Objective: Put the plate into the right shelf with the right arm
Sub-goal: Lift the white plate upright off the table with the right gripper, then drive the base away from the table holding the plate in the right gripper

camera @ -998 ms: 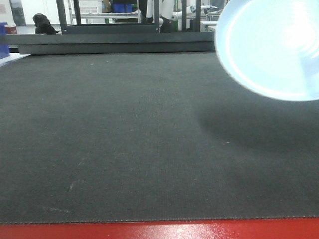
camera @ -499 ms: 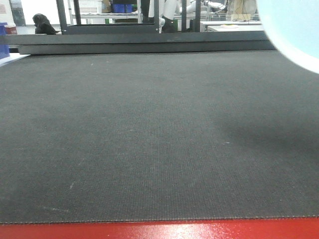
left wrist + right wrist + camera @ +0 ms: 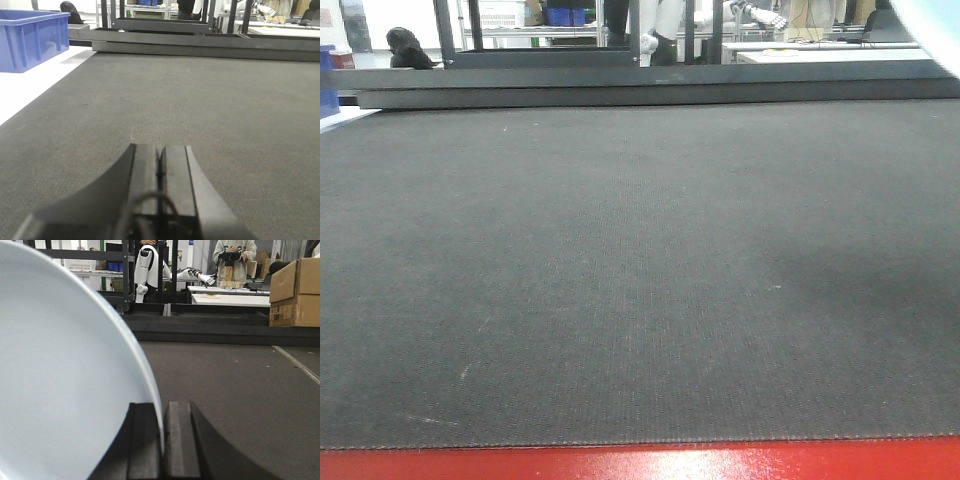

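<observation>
1. The right gripper (image 3: 162,440) sits at 6 o'clock in the right wrist view. Its 2 black fingers pinch the rim of the plate (image 3: 60,380), with only that thin edge between them.
2. The plate stands on edge and leans a little. It fills much of the left half of that view, from 6 o'clock round through 9 to 10. In the front view only a pale sliver of it shows, in the 1 o'clock corner, high above the mat (image 3: 620,270).
3. The left gripper (image 3: 160,175) is at 6 o'clock in the left wrist view, low over the mat. Its fingers are pressed together with nothing between them.
4. The dark mat covers the tabletop, and a red edge (image 3: 640,465) runs along 6 o'clock in the front view.
5. A blue bin (image 3: 30,37) stands at 10 o'clock in the left wrist view, on a white surface (image 3: 30,90) just beside the mat.
6. A dark rail (image 3: 200,47) crosses the far end of the mat at 12 o'clock.
7. Beyond the rail, in the right wrist view, are a cardboard box (image 3: 295,292) at 2 o'clock, a white table (image 3: 227,299) and a person (image 3: 232,255) at 1 o'clock.
</observation>
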Controlling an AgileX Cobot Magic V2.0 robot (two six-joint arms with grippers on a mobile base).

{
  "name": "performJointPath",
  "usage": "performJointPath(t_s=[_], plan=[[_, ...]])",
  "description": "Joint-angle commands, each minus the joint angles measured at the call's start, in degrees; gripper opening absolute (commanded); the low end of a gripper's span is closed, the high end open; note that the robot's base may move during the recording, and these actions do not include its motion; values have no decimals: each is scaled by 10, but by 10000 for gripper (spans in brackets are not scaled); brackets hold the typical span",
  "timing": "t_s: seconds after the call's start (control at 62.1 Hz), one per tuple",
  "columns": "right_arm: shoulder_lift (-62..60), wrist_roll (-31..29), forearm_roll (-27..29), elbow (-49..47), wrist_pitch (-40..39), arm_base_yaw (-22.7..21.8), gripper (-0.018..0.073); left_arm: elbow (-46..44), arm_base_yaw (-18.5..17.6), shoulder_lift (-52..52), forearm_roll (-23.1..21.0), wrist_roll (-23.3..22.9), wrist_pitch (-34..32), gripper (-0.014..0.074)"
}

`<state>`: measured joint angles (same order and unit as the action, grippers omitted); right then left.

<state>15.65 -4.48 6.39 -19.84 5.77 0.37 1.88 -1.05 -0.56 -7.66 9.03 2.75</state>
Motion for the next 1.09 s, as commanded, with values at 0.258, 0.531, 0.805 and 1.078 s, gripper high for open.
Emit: performJointPath(t_s=[0.258, 0.531, 0.805, 1.078], plan=[[4, -5, 5, -16, -58, -4, 55, 6, -1, -6, -5, -4, -52, -128], [4, -5, 5, -16, -58, -4, 55, 6, -1, -6, -5, -4, -52, -128], [4, -5, 5, -16, -58, -4, 55, 6, -1, -6, -5, -4, -52, -128], [4, -5, 5, -16, -58, -4, 55, 6, -1, -6, -5, -4, -52, -128]])
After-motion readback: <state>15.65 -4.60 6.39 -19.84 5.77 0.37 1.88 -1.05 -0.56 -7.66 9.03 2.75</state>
